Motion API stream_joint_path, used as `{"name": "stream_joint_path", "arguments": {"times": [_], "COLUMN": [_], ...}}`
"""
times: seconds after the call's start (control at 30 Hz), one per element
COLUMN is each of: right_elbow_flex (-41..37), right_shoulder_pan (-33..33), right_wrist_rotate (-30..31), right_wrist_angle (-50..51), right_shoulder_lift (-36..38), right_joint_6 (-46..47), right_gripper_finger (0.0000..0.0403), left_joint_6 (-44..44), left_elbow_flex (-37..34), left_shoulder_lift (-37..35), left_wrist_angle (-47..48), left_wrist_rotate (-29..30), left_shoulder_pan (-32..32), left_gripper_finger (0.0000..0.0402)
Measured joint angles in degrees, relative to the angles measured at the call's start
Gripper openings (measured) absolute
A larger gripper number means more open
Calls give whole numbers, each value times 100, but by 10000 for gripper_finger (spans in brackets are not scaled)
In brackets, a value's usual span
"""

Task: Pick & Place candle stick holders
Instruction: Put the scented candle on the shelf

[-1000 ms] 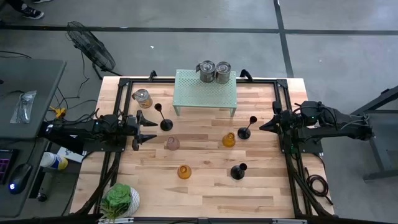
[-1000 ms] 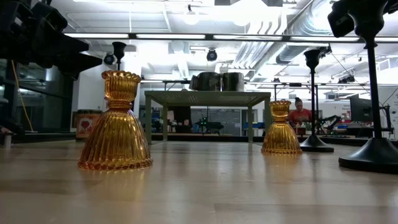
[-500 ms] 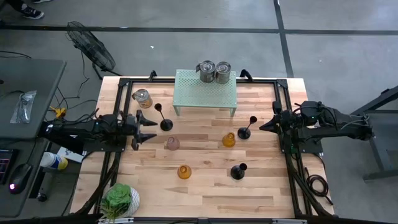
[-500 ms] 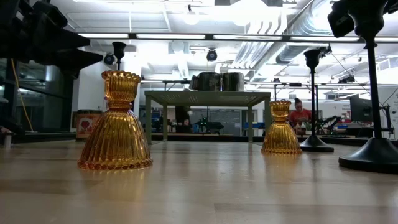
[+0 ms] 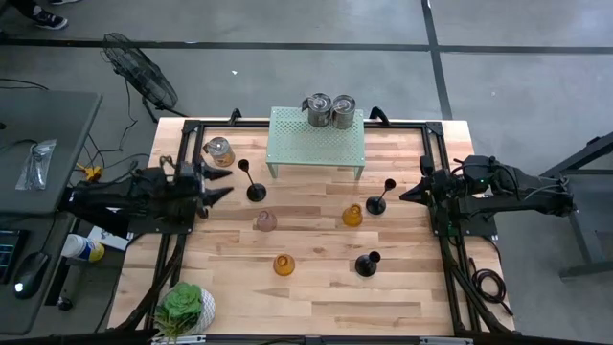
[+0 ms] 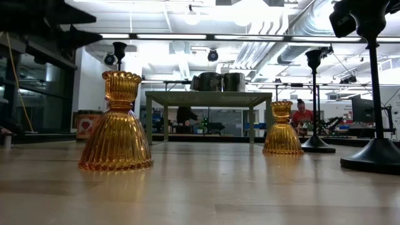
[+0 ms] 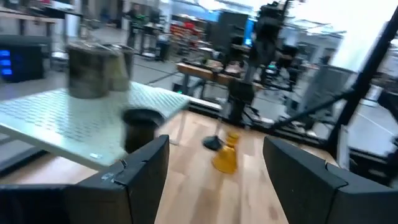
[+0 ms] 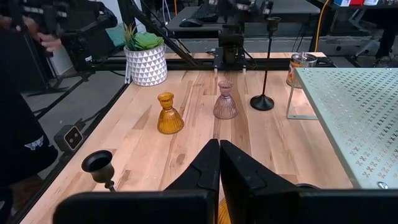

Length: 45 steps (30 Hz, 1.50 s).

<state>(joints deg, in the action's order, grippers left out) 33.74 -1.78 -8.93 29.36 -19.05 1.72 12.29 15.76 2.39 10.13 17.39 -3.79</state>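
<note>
Motion shows only at the left gripper (image 5: 218,188): open and empty, it has swung toward the black holder (image 5: 251,182) beside the rack (image 5: 317,142), likely its first pick. Right gripper (image 5: 410,195) waits shut.

Grey concrete floor (image 5: 498,38) around the table — a standing fan (image 5: 139,69) nearby.

We see open wood along near table edge (image 5: 316,311). Green perforated riser (image 5: 317,140) with two tins (image 5: 329,110) blocks far centre. Pink holder (image 5: 265,221), amber holders (image 5: 352,216) and black holders (image 5: 367,263) dot middle, well apart. Potted plant (image 5: 185,307) fills near-left corner.
</note>
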Motion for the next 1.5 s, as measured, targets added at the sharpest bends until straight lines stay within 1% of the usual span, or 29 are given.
{"name": "stream_joint_path", "arguments": {"times": [0.07, 0.3, 0.43, 0.63, 0.7, 0.77, 0.83, 0.87, 0.93, 1.03, 1.13, 1.2, 1.27, 1.4, 1.5], "right_elbow_flex": [0, 0, 0, 0, 0, 0, 0, 0, 0, 0, 0, 0, 0, 1, 2], "right_shoulder_pan": [0, 0, 0, 0, 2, 1, 0, 0, 0, 1, 0, 0, 1, 1, 2], "right_wrist_rotate": [0, -1, 0, 0, -1, -1, -2, -2, 0, -2, -2, -2, -2, -1, -2], "right_wrist_angle": [0, 1, 2, 0, 0, 0, 0, 0, 2, 1, 0, 0, 1, 0, 0], "right_shoulder_lift": [0, 0, 0, 0, 0, 0, 0, 0, 0, 0, 0, 0, 0, 0, 0], "right_joint_6": [0, 0, 1, 0, 0, 0, 2, 0, 2, 1, 0, 1, 0, 2, 2], "right_gripper_finger": [3, 3, 3, 3, 3, 3, 3, 3, 3, 3, 3, 3, 3, 3, 3], "left_joint_6": [0, -204, -216, -250, 70, 654, 1365, 1707, 2265, 2653, 2704, 2723, 2929, 3193, 3178], "left_elbow_flex": [313, 1307, 1891, 2856, 3308, 3813, 4342, 4606, 5090, 5598, 5775, 5780, 5778, 5774, 5774], "left_shoulder_lift": [163, 943, 1540, 2707, 3064, 3433, 3772, 3924, 4243, 4653, 4989, 5209, 5468, 5981, 6354], "left_wrist_angle": [146, 206, 267, 1038, 1460, 2059, 2901, 3368, 4220, 5116, 5237, 5264, 5370, 5601, 5799], "left_wrist_rotate": [190, 899, 1623, 2646, 3067, 3526, 3708, 3676, 3375, 2874, 2370, 2032, 1730, 919, 547], "left_shoulder_pan": [2, 1, 2, 4, 5, 85, 342, 518, 922, 1582, 2140, 2502, 2927, 3735, 4235], "left_gripper_finger": [255, 255, 255, 255, 255, 255, 255, 255, 256, 261, 285, 308, 336, 385, 397]}}
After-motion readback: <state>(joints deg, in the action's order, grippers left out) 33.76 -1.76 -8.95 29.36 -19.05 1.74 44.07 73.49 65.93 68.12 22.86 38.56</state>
